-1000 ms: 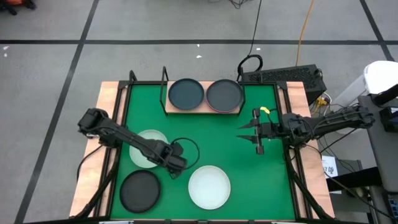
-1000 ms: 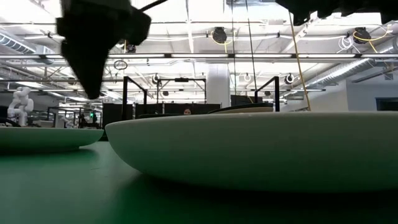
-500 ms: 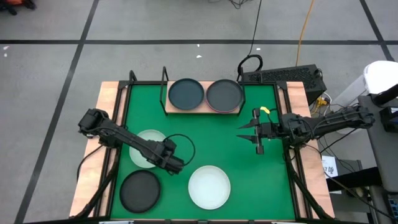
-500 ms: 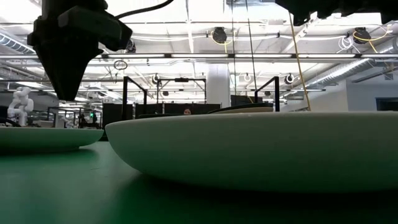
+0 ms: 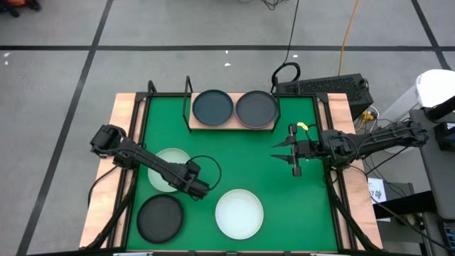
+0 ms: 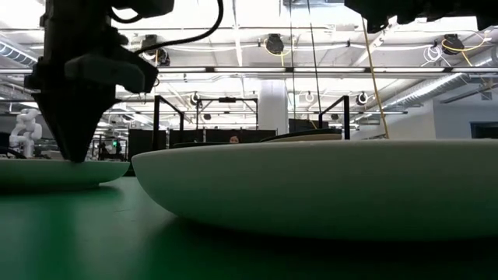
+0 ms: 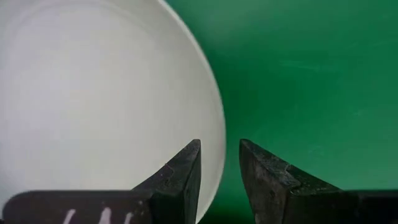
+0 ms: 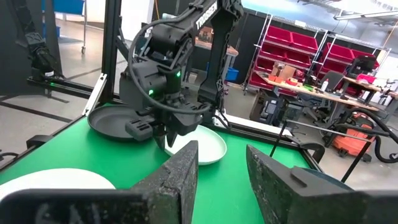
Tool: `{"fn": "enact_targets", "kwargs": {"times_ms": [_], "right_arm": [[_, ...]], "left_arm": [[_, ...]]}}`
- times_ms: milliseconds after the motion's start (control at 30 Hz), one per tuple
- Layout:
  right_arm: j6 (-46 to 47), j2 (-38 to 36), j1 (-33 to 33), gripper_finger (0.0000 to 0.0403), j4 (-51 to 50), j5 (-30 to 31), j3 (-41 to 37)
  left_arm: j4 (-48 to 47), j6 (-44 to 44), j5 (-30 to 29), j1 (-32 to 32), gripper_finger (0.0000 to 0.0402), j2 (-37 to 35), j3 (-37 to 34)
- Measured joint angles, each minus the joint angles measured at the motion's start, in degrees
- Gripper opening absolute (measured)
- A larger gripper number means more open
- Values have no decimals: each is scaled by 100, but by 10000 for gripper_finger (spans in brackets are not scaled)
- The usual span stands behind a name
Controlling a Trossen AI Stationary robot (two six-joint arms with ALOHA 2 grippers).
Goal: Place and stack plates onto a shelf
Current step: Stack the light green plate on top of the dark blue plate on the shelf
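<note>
where left jaws [image 7: 219, 177] straddle pale plate [image 7: 93, 106] rim

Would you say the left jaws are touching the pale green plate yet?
Cannot tell. In the left wrist view the left gripper straddles the plate rim, jaws open, but contact isn't plain.

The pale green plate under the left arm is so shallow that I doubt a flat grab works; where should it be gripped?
Grip the pale green plate by its rim, from above, one finger on each side. The left gripper already straddles that edge.
</note>
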Motion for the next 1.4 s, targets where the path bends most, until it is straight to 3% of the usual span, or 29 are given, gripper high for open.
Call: {"fn": "enact_targets", "kwargs": {"times_ms": [333,433,567,733,833,1033,1167,1267,1400], "right_arm": [[35,0,0,118,-16,2,0],[37,0,0,118,-14,2,0],[37,2,0,118,-13,157,1],[190,2,-4,118,158,275,2],[180,0,-4,118,205,268,2],[140,2,-3,118,206,264,2],[120,0,-2,118,255,262,2],[82,2,-2,118,255,261,2],[-15,2,-2,118,253,260,2]], "left_arm": [[738,452,96,66,112,-38,-873],[730,531,219,98,83,-27,-837],[188,966,182,96,18,-6,-395],[-956,1522,105,103,12,-3,743],[-1576,1866,-378,98,11,-3,1617],[-1701,3646,-2378,232,11,-8,3121],[-1279,5251,-3448,611,14,-19,3454],[-734,6453,-3491,1123,26,-12,3451],[-113,7452,-2830,1955,31,38,3345]]}}
